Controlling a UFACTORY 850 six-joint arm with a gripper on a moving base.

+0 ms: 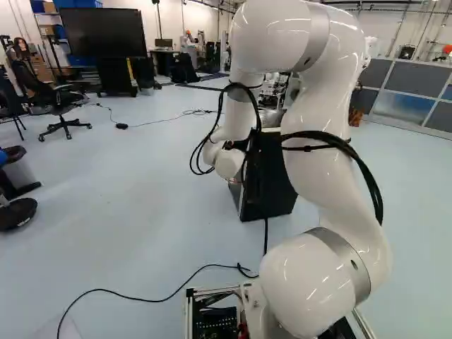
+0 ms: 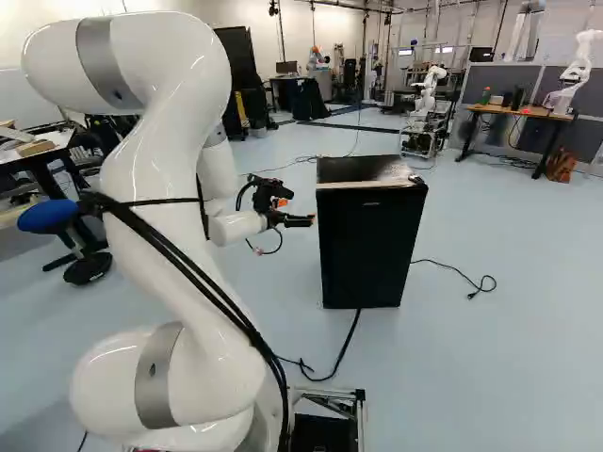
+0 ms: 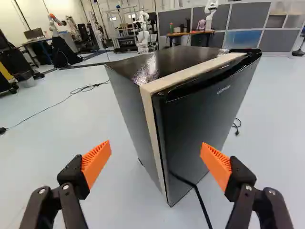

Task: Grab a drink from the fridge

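In the right base view, had the fingers [image 3: 96, 162], left of the fridge [image 2: 372, 235], wide apart and gripping nothing. From there, could bump its edge or slip off the door [image 3: 200, 129], if coming with a wrong angle; could also drag the black cable [image 3: 202, 205], if driving over it. More to the right, saw the door seemingly closed; could see no drink, nor tell the contents.

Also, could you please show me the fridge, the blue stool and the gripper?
Fridge [image 2: 366, 247]: right base view, on its front door.
Blue stool [image 2: 49, 216]: right base view, on its seat.
Gripper [image 3: 156, 145]: wrist view, midway between its two fingertips.
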